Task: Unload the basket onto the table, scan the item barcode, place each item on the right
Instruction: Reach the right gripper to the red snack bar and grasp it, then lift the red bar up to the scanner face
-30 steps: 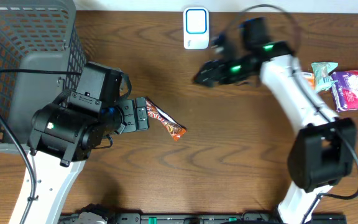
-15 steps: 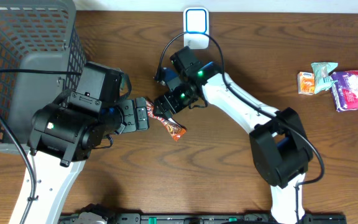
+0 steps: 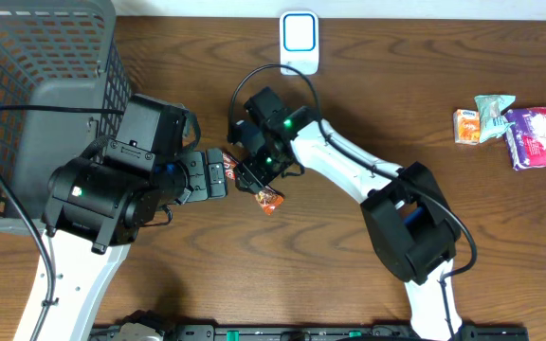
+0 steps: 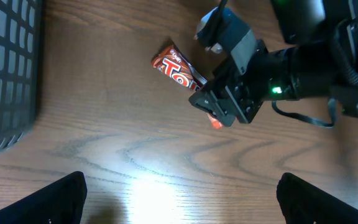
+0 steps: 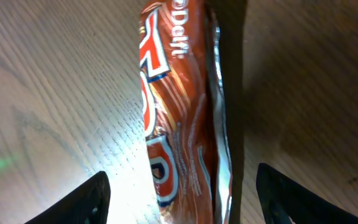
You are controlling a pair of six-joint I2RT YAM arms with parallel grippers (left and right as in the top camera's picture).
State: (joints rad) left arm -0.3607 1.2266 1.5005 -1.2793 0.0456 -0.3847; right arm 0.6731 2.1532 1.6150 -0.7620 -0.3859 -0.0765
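Candy bar [image 5: 179, 124] lies flat on the wooden tabletop [image 3: 330, 275], between the two arms. Right hand [image 3: 257, 178] hovers over it, jaws spread to either side, not gripping. Left hand [image 3: 221, 175] hangs high above the table, wide open and holding nothing.

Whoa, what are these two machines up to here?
The right claw is open over an orange candy bar lying flat on the table, fingers either side, not gripping it yet. The left claw hangs open and empty high above the table. The white box at the far edge, likely the scanner, is untouched.
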